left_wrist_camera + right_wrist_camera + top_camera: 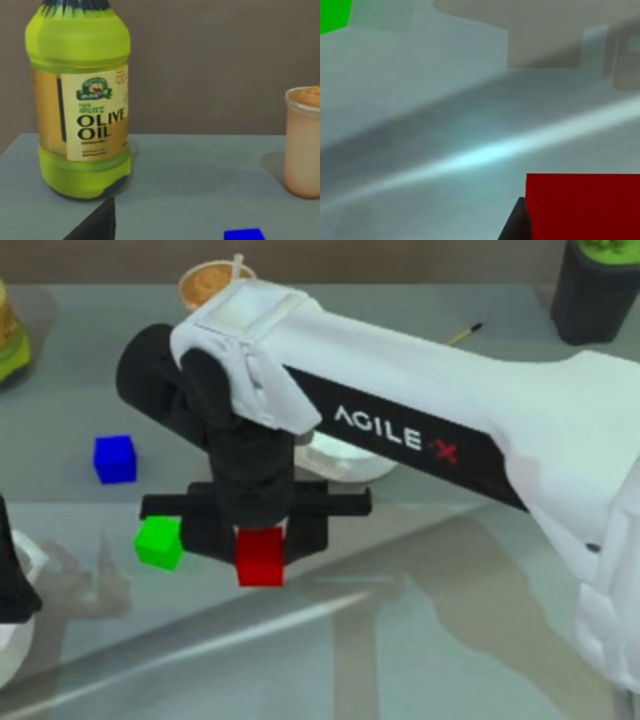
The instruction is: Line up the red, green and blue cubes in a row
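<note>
While my right arm reaches across the worktop (420, 640), its gripper (262, 540) stands directly over the red cube (260, 556) and is closed on it. Just left of the red cube is the green cube (159, 542), near but not touching. Further from the red cube, up and to the left, sits the blue cube (114, 458). Of my left gripper (12, 585) I cannot tell the state; it is parked far left of the red cube.

Even, soft light; a pale glare streak crosses the table (330, 660).
</note>
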You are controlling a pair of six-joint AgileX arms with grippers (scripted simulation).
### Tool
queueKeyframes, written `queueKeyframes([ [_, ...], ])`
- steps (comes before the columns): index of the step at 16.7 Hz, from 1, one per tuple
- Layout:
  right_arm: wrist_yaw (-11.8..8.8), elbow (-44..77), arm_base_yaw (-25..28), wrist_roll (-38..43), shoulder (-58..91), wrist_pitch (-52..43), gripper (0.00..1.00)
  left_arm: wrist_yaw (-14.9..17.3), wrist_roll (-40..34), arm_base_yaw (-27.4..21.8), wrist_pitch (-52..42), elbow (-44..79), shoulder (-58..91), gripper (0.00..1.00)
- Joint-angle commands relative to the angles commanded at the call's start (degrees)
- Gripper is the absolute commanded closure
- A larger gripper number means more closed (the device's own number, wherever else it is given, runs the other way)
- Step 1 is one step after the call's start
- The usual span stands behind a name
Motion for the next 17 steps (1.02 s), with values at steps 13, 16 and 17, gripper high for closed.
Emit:
queueKeyframes([
  [13, 0.14, -12.54, 0.40, 0.17, 1.96, 14.41, 1.00, 0.00, 0.00, 0.00, 0.00, 0.00, 0.00, 0.00],
  [16, 0.14, -12.54, 0.40, 0.17, 1.96, 14.41, 0.77, 0.00, 0.00, 0.00, 0.00, 0.00, 0.00, 0.00],
  [17, 0.14, -12.54, 0.40, 0.17, 1.96, 14.41, 0.70, 0.00, 0.00, 0.00, 0.00, 0.00, 0.00, 0.00],
])
